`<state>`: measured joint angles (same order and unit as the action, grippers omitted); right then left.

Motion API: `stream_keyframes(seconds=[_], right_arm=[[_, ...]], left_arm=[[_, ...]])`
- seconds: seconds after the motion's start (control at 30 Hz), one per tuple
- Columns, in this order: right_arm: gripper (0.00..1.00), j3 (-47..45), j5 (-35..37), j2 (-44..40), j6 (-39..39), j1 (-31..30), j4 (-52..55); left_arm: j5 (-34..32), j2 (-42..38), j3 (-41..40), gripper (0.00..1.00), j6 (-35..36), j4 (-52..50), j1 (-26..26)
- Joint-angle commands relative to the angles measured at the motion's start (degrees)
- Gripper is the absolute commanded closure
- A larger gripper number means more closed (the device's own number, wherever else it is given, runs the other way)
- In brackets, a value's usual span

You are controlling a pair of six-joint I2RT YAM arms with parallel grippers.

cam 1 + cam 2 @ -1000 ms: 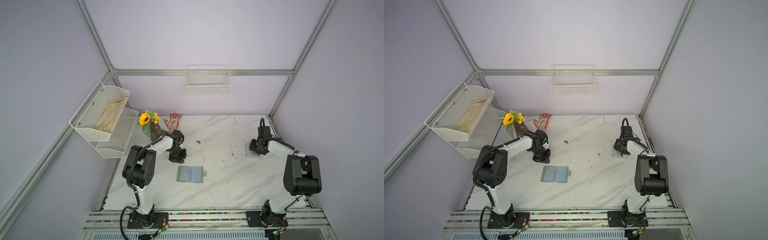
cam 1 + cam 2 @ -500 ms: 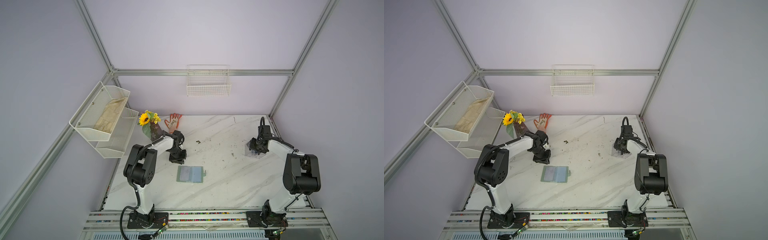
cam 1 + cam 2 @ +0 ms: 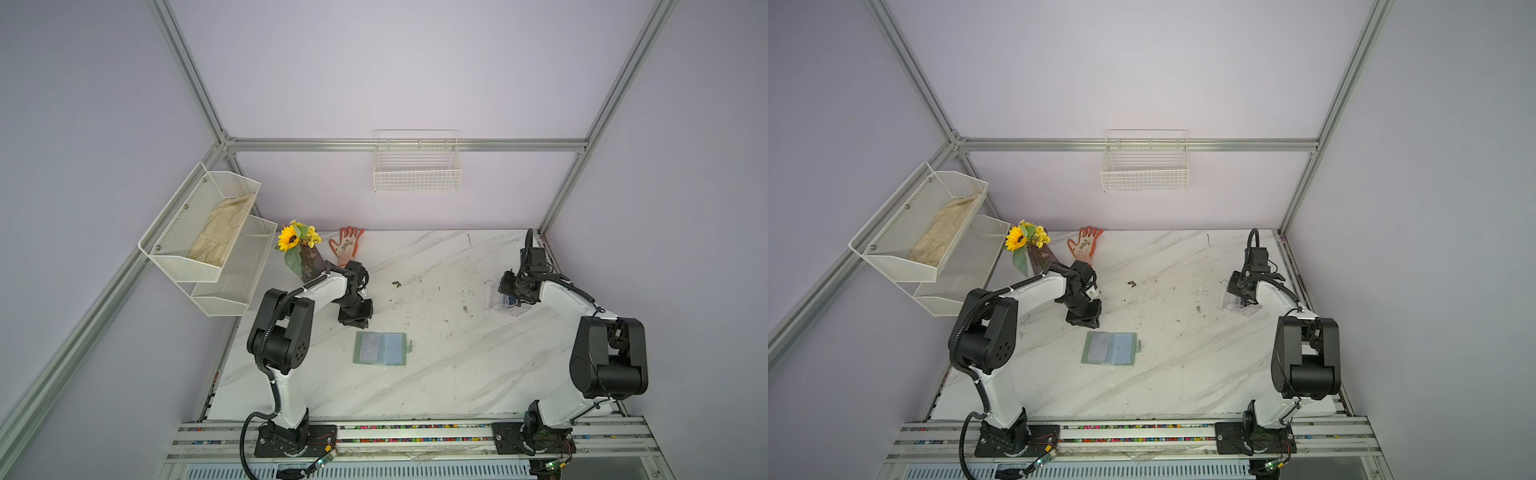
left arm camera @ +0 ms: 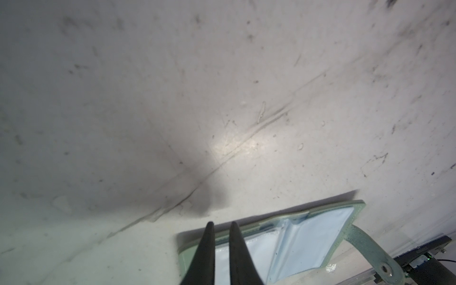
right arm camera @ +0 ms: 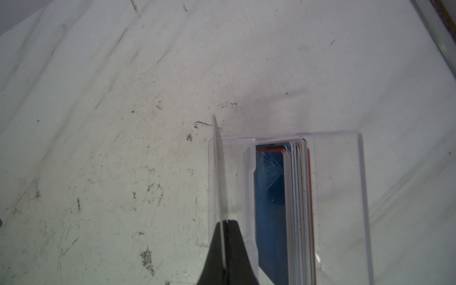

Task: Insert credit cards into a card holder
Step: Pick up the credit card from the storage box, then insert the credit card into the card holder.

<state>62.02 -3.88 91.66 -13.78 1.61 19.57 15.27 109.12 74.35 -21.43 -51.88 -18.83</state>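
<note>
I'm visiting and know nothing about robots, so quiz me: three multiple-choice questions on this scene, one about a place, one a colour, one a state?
1. Where is the green card holder?
A. Lying flat on the table. B. Hanging on the back wall. C. Held in a pincer.
2. What colour is the glove?
A. Blue. B. Orange. C. Black.
3. The right pincer is:
A. wide open, empty. B. shut on a thin card. C. shut on a flower.

Answers:
1 A, both top views show it flat on the marble.
2 B, its fingers are orange.
3 B, the right wrist view shows the card edge-on between the closed tips.
</note>
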Motion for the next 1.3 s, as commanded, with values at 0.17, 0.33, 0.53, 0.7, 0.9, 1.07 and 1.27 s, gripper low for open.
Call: stream_keyframes(seconds=[0.17,0.33,0.53,0.7,0.9,1.07,1.27], right_arm=[[0.98,3.23,-11.83,-10.0,3.4,0.14,8.65],[0.98,3.29,-22.98,-15.0,3.54,-0.95,10.64],[0.98,2.67,-28.9,-17.04,1.84,-10.24,9.98],[0.97,2.73,-30.32,-13.66,2.24,-22.65,9.84],[0.97,2.8,-31.75,-4.96,4.81,-34.6,8.57],[0.96,0.73,-37.16,3.33,5.71,-37.35,4.79],[0.96,1.74,-43.11,11.38,8.69,-39.28,4.45]], left_arm=[[1.08,-0.76,-0.43,0.86,0.4,0.64,-0.24],[0.97,-0.28,-0.71,0.86,0.34,0.63,-0.24],[0.64,-0.94,-1.0,0.86,0.34,0.64,-0.24],[0.53,-1.78,-2.03,0.86,0.16,0.8,-0.24],[1.45,-3.5,-3.67,0.86,0.05,1.52,-0.15],[0.49,-4.53,-5.49,0.86,0.16,1.69,0.17],[0.73,-5.01,-5.73,0.86,0.12,1.64,0.22]])
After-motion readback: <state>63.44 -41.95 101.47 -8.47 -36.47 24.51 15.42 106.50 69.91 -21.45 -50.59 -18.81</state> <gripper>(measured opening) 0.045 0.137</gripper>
